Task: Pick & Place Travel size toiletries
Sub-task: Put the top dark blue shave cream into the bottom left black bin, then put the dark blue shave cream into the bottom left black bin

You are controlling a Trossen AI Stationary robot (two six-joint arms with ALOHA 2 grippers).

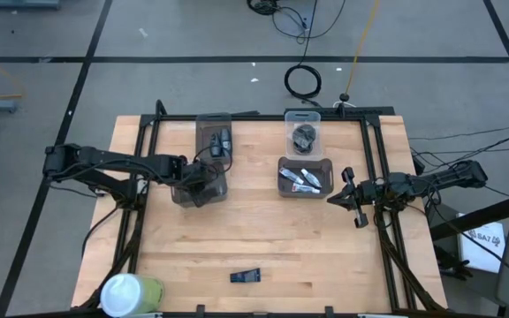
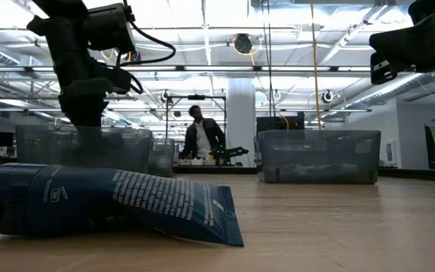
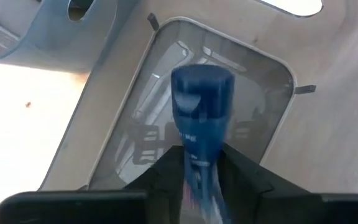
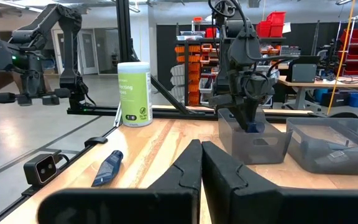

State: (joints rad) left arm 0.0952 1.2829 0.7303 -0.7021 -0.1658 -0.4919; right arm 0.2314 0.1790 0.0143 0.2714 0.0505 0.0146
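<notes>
My left gripper [image 1: 203, 187] is over a clear bin [image 1: 184, 196] left of the table's centre, shut on a dark blue tube [image 3: 202, 99]. The right wrist view shows that gripper [image 4: 248, 115] with the tube's blue end [image 4: 253, 127] at about the bin's rim. A second dark blue tube [image 1: 246, 276] lies flat near the table's near edge and fills the low view's foreground [image 2: 112, 200]. My right gripper [image 1: 336, 199] hovers at the right side beside the grey bin, its fingers [image 4: 191, 163] shut on nothing. My left gripper pinches the dark blue tube between its two fingers [image 3: 166, 177] at the flat end [image 3: 199, 174], away from the cap. The fingers come from above, pointing down. The tube hangs below them, lifted clear, with its round cap [image 3: 202, 84] lowest over the bin's floor.
A grey bin [image 1: 281, 187] holds little white tubes [image 1: 306, 179]. At the far edge, a clear bin [image 1: 303, 117] holds dark grey lumps and another bin [image 1: 203, 132] holds dark pieces. A big white-and-green cylinder [image 1: 131, 293] stands at the near left corner. A person stands far behind the table [image 2: 200, 136].
</notes>
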